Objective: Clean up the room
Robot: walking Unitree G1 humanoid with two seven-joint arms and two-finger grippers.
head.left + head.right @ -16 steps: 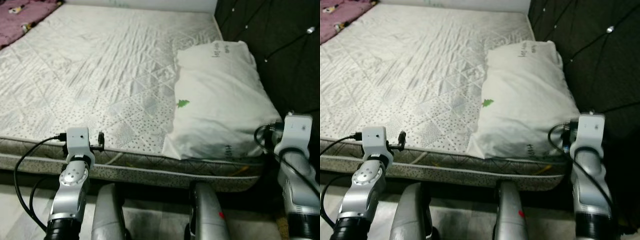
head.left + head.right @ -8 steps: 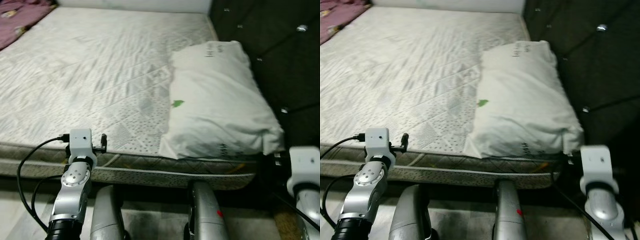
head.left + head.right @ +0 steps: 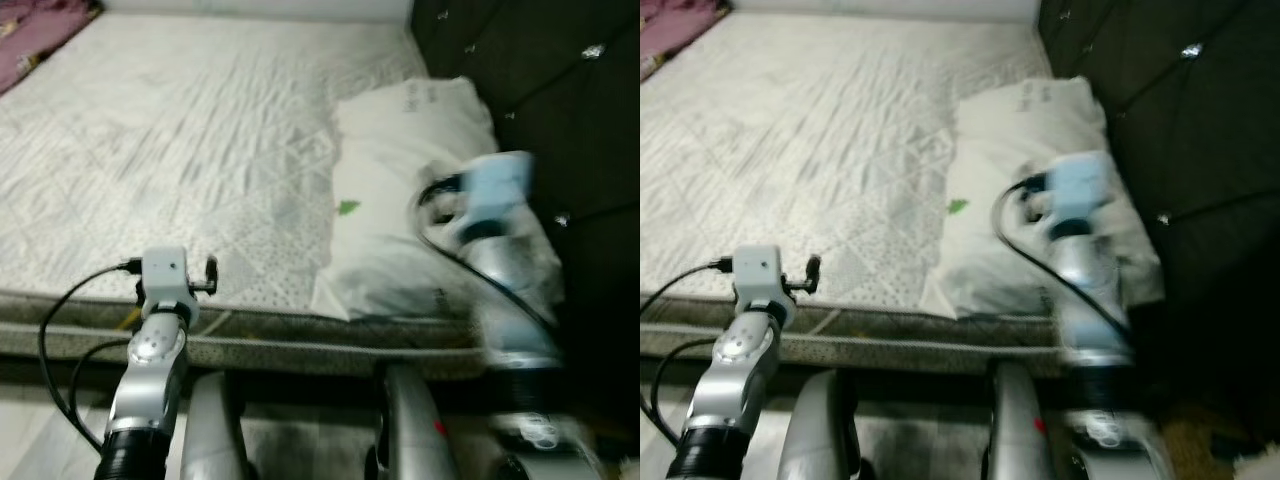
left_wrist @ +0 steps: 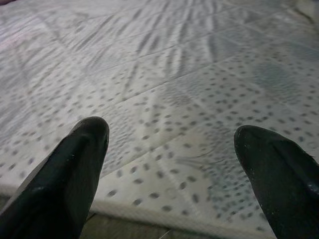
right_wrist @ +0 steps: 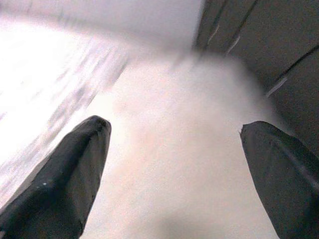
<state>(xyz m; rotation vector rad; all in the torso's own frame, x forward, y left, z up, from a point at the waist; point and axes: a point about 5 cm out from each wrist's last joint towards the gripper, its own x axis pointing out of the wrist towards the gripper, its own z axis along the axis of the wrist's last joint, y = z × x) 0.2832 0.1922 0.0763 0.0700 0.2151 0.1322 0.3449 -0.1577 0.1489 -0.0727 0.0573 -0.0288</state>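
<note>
The right hand (image 5: 174, 164), fingers spread wide and empty, is reaching over the pillow (image 3: 400, 150) lying on the bed (image 3: 180, 130) by the headboard; next, closing on it. The left hand (image 4: 174, 164) is hovering open, empty.

Before us we see a bed (image 3: 200, 150) with a pale quilted mattress, a dark tufted headboard (image 3: 560, 110) along its right side, and a grey floor (image 3: 40, 440) below its edge.
</note>
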